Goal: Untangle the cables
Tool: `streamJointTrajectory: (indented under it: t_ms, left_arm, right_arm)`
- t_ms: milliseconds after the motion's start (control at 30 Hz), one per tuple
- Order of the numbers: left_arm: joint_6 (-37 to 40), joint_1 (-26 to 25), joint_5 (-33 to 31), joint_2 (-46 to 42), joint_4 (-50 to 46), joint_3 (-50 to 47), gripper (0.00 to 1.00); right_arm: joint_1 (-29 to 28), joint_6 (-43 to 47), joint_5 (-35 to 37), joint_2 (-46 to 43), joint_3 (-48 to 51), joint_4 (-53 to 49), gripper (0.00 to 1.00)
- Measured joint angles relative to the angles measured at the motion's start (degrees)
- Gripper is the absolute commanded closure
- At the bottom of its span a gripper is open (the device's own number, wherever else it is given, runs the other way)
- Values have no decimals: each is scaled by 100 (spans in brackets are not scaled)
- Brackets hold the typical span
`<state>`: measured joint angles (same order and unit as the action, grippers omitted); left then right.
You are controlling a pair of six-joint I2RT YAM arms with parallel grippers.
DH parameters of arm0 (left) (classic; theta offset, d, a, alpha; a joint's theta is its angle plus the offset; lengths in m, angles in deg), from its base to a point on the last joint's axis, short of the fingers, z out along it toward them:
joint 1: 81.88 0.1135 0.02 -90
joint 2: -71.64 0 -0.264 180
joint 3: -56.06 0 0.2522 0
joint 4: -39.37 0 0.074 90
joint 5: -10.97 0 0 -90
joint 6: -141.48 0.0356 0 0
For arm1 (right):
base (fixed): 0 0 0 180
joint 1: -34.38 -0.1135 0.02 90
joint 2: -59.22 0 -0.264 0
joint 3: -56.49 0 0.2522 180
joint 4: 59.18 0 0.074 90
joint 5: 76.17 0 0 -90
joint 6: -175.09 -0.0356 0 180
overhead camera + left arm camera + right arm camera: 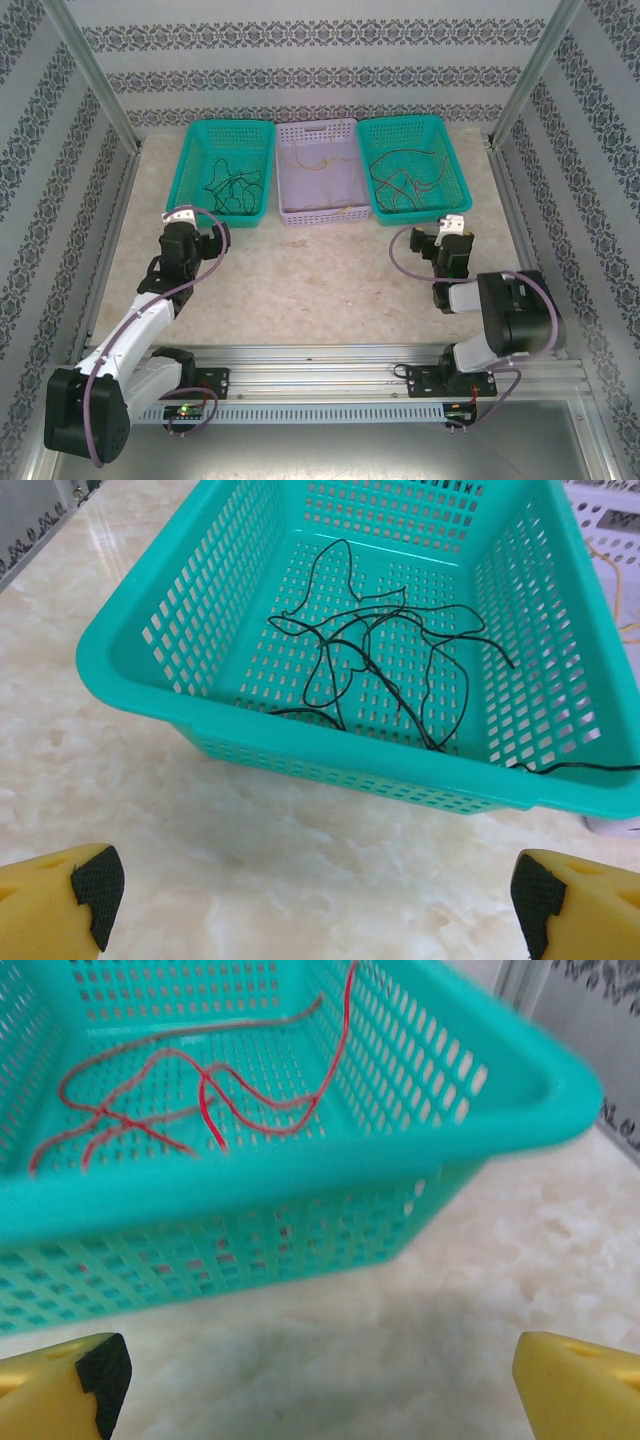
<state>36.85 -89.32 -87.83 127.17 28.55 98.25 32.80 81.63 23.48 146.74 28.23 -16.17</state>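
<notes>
Starting at your left gripper (315,895), note its yellow fingers spread wide and empty above the marbled table (150,810), just short of the left teal basket (300,742). That basket holds the black cables (370,650) in a loose tangle; one strand crosses the near right rim and runs out of frame. Your right gripper (315,1370) is likewise wide open and holds nothing, facing the right teal basket (250,1185), where the red cables (210,1090) loop across the floor. Between the two stands the lavender basket (317,128) with a yellow cable (318,160). Seen from above, the right basket's strands look dark as well as red and are too thin to sort; the right wrist view is blurred.
</notes>
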Motion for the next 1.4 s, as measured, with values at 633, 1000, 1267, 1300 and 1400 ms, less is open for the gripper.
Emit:
streamJointTrajectory:
  t_ms: [633, 1000, 1267, 1300, 1400]
  left_arm:
    - [820, 160, -778, 981, 2249, -1104, 0]
    - [1187, 212, -680, 2100, 4157, -1296, 0]
    - [1193, 313, -774, 2876, 5195, -1290, 0]
    - [1207, 317, -761, 2962, 5191, -1276, 0]
    - [1255, 361, -612, 3099, 5206, -1202, 0]
  right_arm:
    - [74, -20, -9, -4, -264, 4, 2]
    - [74, -22, -9, -4, -264, 2, 2]
    - [74, -20, -9, -4, -264, 4, 2]
    - [74, -22, -9, -4, -264, 2, 2]
    - [74, -20, -9, -4, -264, 2, 2]
